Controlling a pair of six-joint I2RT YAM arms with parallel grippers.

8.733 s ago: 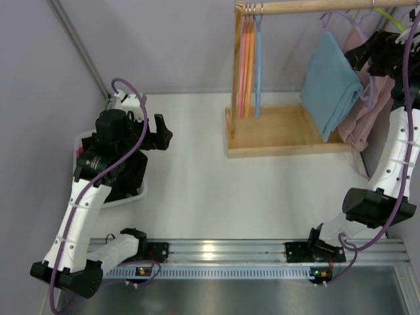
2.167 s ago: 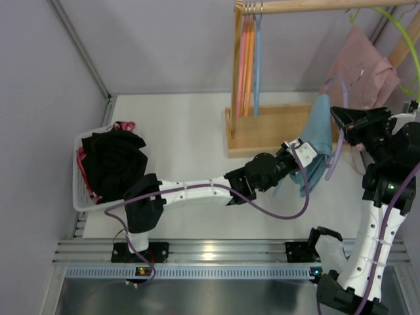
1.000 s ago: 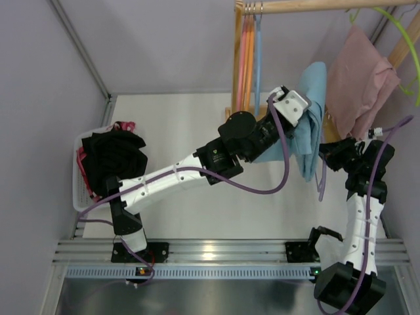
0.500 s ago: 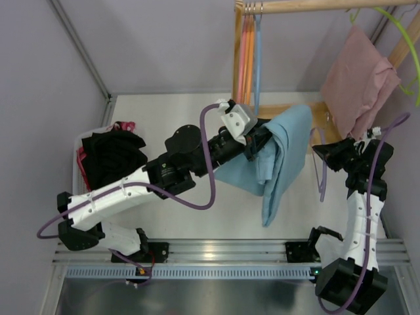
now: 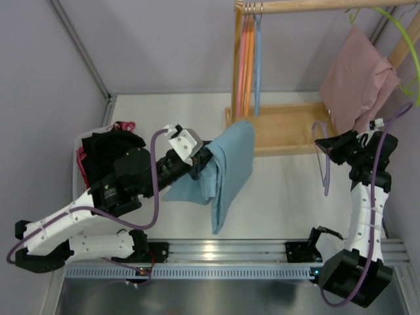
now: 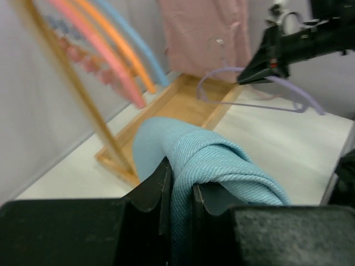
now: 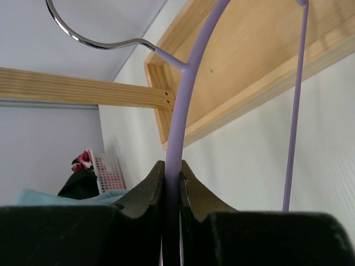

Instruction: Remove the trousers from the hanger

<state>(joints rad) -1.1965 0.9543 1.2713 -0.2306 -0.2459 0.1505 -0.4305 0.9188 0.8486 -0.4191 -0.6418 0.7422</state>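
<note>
Trousers (image 5: 226, 167): one pair, pale teal, off the hanger and clamped in the left pincer (image 5: 200, 164). The cloth is a soft woven twill; fine diagonal ribs show in the left wrist view. It is bunched into a thick rounded fold over the black fingers. From there it falls below the pincer in a long narrowing drape, with a shorter flap on the arm's side. The lower end hangs over the white table (image 5: 289, 197); cannot tell whether it touches.

Left pincer: closed, jaws pinching the fold of the trousers.

Right pincer (image 5: 330, 146): closed, jaws nipping one hanger (image 7: 178, 116) on its sloping shoulder, just under the neck. The hanger is thin, lilac and smooth-coated, with a bright metal hook. Its straight bar runs down beside the pincer. Trousers and hanger are well apart.

Beyond both pincers stands one rack (image 5: 289, 131) of pale wood: a shallow tray base with a raised lip, an upright post and a top rail. Three slim hangers are on the rail, side by side: pink hanger (image 5: 241, 59), orange hanger (image 5: 249, 59), blue hanger (image 5: 258, 59).

Past the right pincer there is one pink garment (image 5: 357, 79), matte and folded, on one green hanger (image 5: 410, 52).

Behind the left pincer, beside its arm, sits one white lattice basket (image 5: 80, 141) holding crumpled dark clothes (image 5: 108, 161).
</note>
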